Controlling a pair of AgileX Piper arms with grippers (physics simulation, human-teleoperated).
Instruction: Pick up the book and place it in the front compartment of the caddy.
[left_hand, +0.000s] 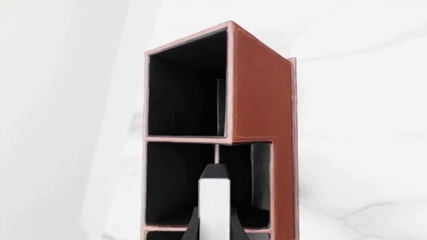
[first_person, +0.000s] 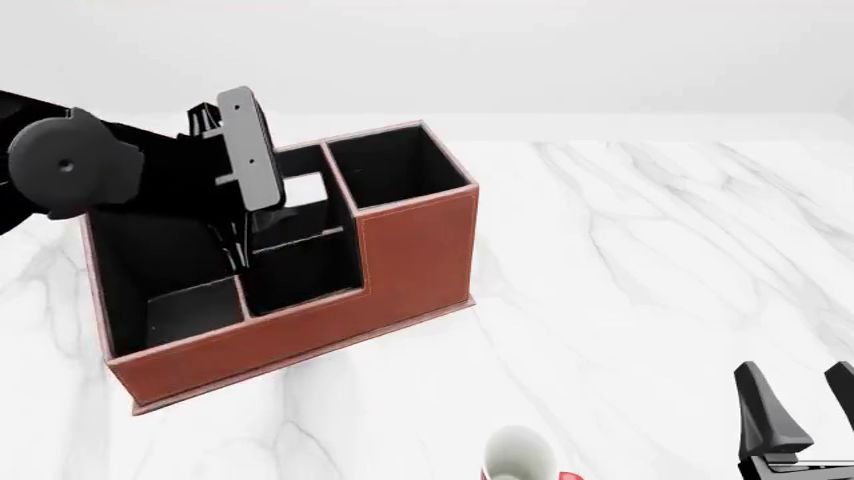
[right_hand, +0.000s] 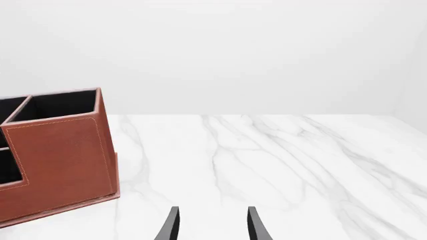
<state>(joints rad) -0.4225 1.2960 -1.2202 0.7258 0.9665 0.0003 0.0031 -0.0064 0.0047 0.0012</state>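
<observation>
The reddish-brown caddy (first_person: 414, 250) stands at the table's left (left_hand: 263, 90) (right_hand: 60, 160). My left gripper (first_person: 254, 235) points down into its middle part and is shut on the book (left_hand: 215, 200), which shows edge-on as a white strip between the black fingers (left_hand: 193, 227). In the front view a white patch (first_person: 304, 190), apparently the book's strip, shows at the back of the middle part. In the left wrist view the book lines up with the low divider, so I cannot tell how deep it sits. My right gripper (first_person: 801, 410) (right_hand: 210, 225) is open and empty, far from the caddy.
A white-and-red mug (first_person: 521, 455) stands at the near edge, between the caddy and the right gripper. White marble table (first_person: 641, 250) stretches to the right of the caddy. The left arm's black links cover the caddy's large left cell.
</observation>
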